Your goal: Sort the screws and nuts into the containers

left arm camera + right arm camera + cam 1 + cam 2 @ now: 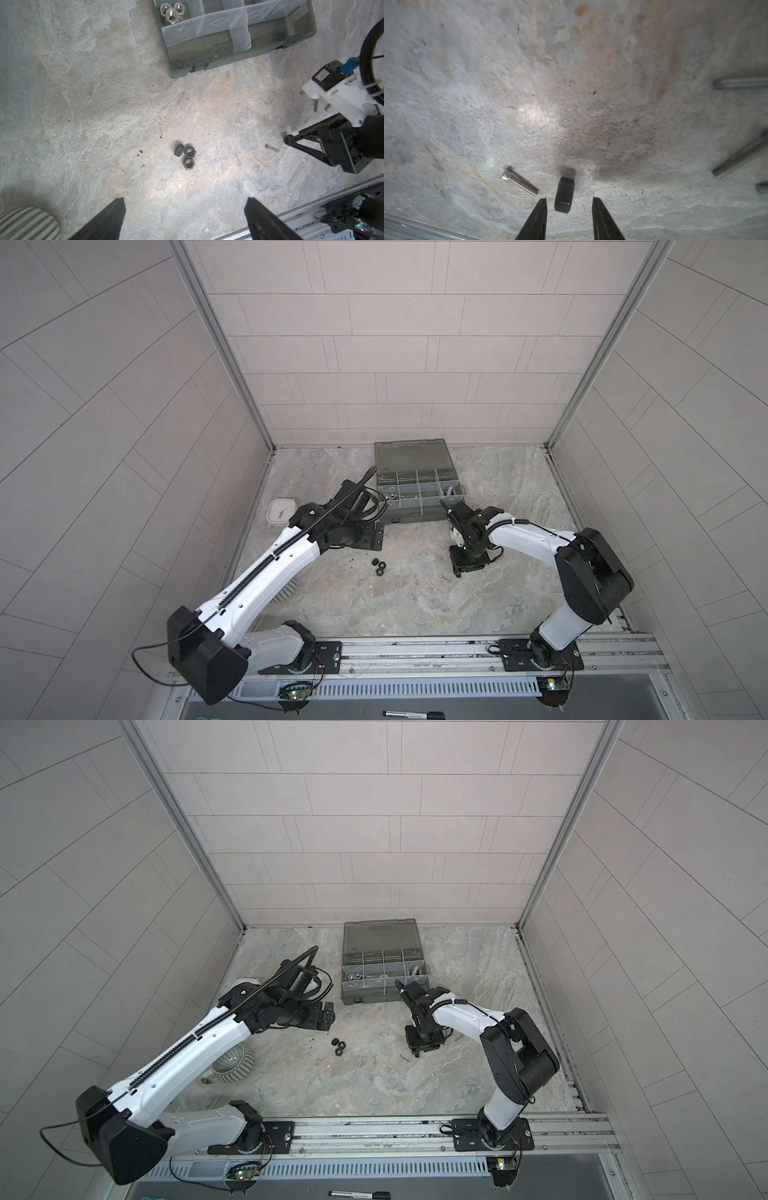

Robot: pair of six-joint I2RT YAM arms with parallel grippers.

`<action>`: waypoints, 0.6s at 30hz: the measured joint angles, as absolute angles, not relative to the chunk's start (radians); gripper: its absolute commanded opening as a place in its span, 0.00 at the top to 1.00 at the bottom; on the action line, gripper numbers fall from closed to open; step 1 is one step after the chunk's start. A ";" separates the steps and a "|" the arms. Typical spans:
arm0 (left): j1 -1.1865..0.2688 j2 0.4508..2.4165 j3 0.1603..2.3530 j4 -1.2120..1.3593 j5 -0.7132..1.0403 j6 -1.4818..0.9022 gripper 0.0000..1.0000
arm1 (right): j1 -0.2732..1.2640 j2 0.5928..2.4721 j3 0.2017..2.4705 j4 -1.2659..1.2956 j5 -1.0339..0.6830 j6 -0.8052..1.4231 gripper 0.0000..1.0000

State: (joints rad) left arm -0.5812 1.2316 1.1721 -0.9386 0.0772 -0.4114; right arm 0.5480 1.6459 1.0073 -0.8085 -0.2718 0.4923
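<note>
The open grey-green organizer case (pixel 415 489) (pixel 382 973) stands at the back of the table, and its containers (pixel 239 41) hold silver nuts (pixel 171 12) at one end. Three black nuts (pixel 378 566) (pixel 186 154) lie clustered mid-table. My left gripper (pixel 185 198) hovers open and empty above the table short of them. My right gripper (pixel 569 198) (pixel 460 573) points down at the table, jaws apart. A black nut (pixel 564 194) stands on edge just ahead of the tips, touching neither. A thin silver screw (pixel 520 184) (pixel 445 578) lies beside it.
Thick silver screws (pixel 741 153) lie on the table by the right arm. A ribbed mug (pixel 232 1063) sits under the left arm and a white clock (pixel 279 510) stands near the left wall. A black marker (pixel 411 713) lies past the front rail (pixel 415 651).
</note>
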 measured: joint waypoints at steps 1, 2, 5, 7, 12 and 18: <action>-0.581 1.235 1.172 -0.938 0.077 -0.411 0.03 | 0.548 1.650 1.007 -0.807 -0.273 0.493 0.68; -0.581 1.239 1.172 -0.938 0.076 -0.411 0.03 | 0.549 1.652 1.007 -0.805 -0.274 0.492 0.69; -0.581 1.247 1.172 -0.937 0.076 -0.410 0.03 | 0.549 1.664 1.007 -0.798 -0.280 0.493 0.72; -0.581 1.251 1.172 -0.936 0.076 -0.410 0.03 | 0.549 1.671 1.007 -0.793 -0.284 0.492 0.75; -0.581 1.254 1.172 -0.935 0.076 -0.405 0.03 | 0.549 1.679 1.006 -0.788 -0.289 0.490 0.83; -0.581 1.264 1.172 -0.935 0.075 -0.397 0.03 | 0.549 1.683 1.006 -0.789 -0.296 0.495 0.95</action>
